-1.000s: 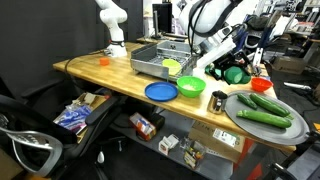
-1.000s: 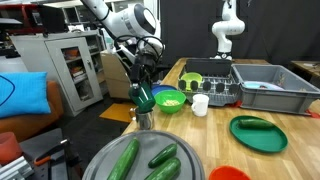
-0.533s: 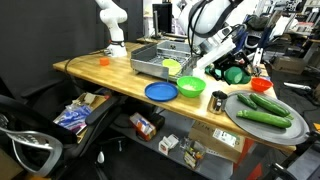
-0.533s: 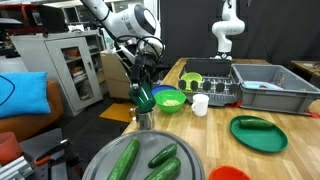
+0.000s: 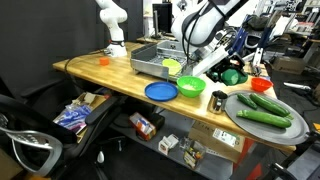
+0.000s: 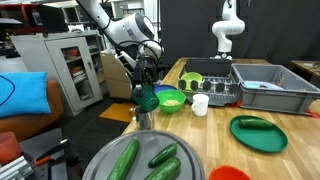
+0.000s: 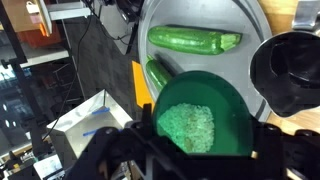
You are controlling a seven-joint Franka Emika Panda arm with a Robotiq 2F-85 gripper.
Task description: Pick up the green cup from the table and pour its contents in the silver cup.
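Here, the claw (image 7: 200,152) is clamping the green cup (image 7: 200,100) between its dark fingers (image 7: 110,155), holding it clear of the table (image 6: 215,125). Pale green grains (image 7: 188,128) are lying in the cup's bottom. In the wrist view, the silver cup (image 7: 291,70) is sitting at the green cup's 2 o'clock. A grey plate (image 7: 200,15) carrying cucumbers (image 7: 195,40) is lying at the green cup's 12 o'clock. In an exterior view, the green cup (image 6: 147,97) is hanging just above the silver cup (image 6: 143,120). A lime bowl (image 6: 171,100) is resting at its 3 o'clock, and a white cup (image 6: 200,104) is standing farther along.
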